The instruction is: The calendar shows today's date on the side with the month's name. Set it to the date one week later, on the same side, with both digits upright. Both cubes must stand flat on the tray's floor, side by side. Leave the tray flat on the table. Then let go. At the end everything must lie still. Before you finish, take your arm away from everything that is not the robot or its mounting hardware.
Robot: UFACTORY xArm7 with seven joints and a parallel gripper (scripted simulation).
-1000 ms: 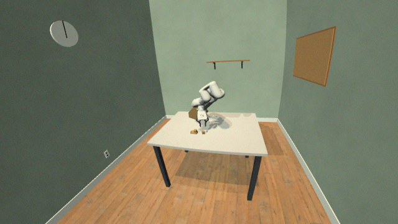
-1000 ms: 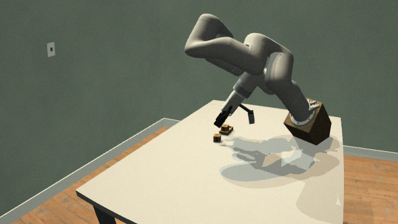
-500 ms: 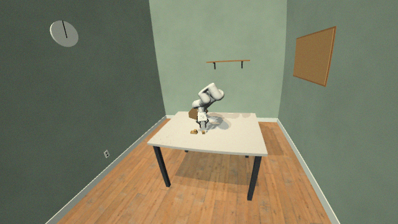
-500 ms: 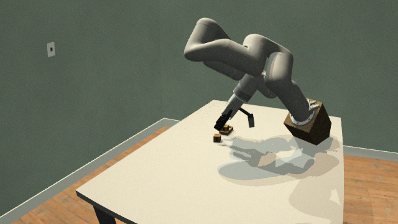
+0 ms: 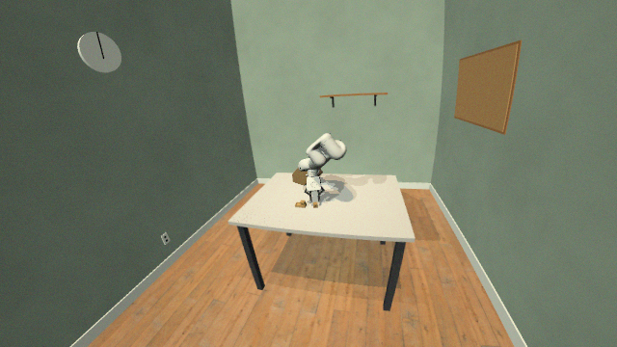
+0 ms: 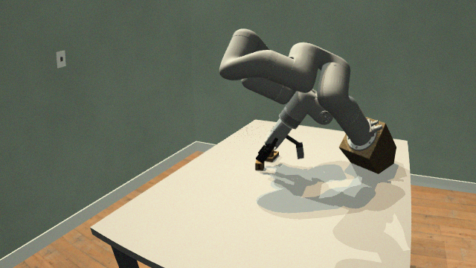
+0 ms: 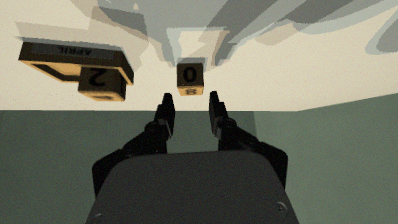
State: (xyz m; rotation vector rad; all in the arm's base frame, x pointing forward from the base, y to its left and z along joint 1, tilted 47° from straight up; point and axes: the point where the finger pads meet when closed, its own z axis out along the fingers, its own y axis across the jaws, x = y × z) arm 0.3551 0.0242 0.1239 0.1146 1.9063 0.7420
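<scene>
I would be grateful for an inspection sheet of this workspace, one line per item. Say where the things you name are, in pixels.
Surface: pale table top (image 5: 371, 207) (image 6: 193, 208), arm shadows across it.
Job's things: calendar tray (image 7: 95, 56) marked APRIL; the cube with the 2 (image 7: 101, 84) in it; the cube with the 0 (image 7: 190, 77) outside it, on the table.
Clutter: nothing seen.
Gripper: the gripper (image 7: 191, 101) is part open, nothing between its fingers, the 0 cube just ahead.
Cables: nothing seen.
Surroundings: green walls, wood floor, wall clock (image 5: 99, 52), shelf (image 5: 354, 94), framed board (image 5: 488, 88), wall socket (image 5: 165, 238) (image 6: 61, 59).
</scene>
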